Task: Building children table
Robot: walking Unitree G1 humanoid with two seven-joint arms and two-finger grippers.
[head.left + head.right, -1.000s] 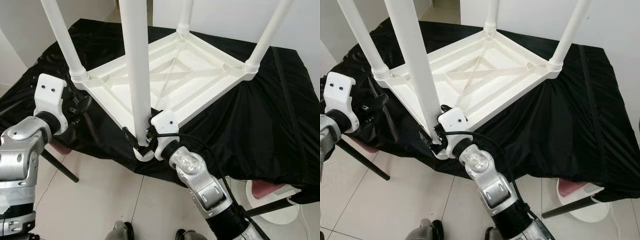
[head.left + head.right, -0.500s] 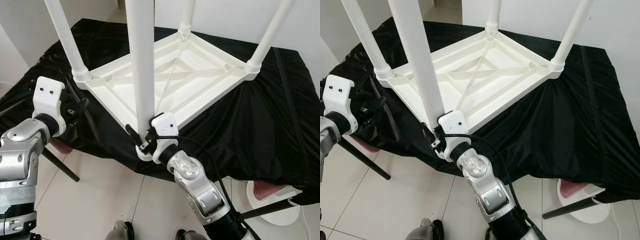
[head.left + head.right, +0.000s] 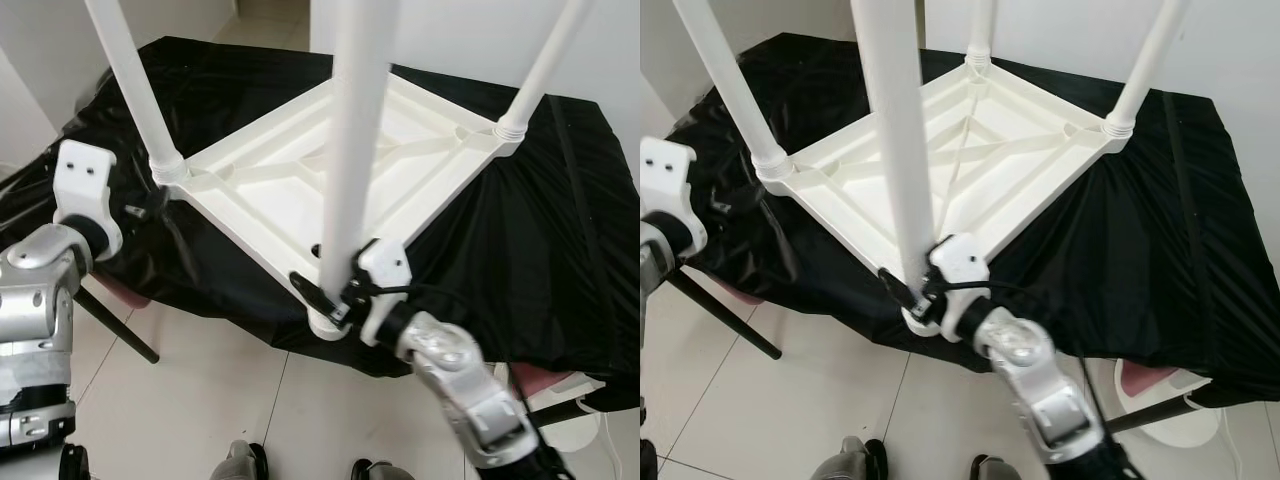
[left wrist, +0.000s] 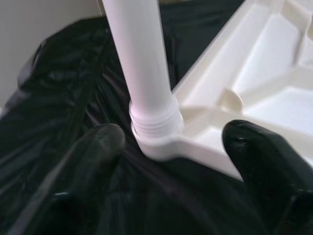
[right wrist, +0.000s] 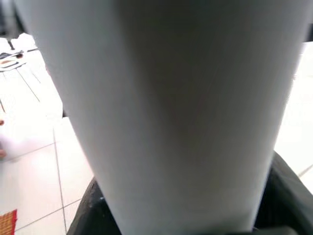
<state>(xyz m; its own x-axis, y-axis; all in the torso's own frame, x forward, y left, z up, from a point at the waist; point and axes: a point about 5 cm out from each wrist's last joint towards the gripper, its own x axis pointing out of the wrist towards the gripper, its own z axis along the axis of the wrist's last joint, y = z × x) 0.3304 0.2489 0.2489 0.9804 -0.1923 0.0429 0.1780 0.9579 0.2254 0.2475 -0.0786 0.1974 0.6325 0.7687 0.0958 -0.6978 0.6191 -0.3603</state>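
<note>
Head cameras: I see the white children table (image 3: 300,170) lying upside down on a black cloth (image 3: 520,250) over a larger surface, legs pointing up toward the camera. Its tabletop is diamond-wise to me, one corner facing the robot at the cloth's near edge.

Right gripper (image 3: 335,300) is at that near corner, clamped around the base of the near leg (image 3: 350,150). The leg's long axis runs up from the corner socket, leaning slightly to the robot's right at the top.

Right wrist view adds only the close-up: the near leg's white tube up against the lens, black fingers (image 5: 283,191) on both sides of it, tiled floor (image 5: 29,147) behind.

Left wrist view gives what the head views cannot: left gripper (image 4: 166,147) spread wide, fingers either side of the left leg (image 4: 142,63) where its threaded collar meets the corner socket, not touching it. From above, that gripper sits just beside the table's left corner.
</note>
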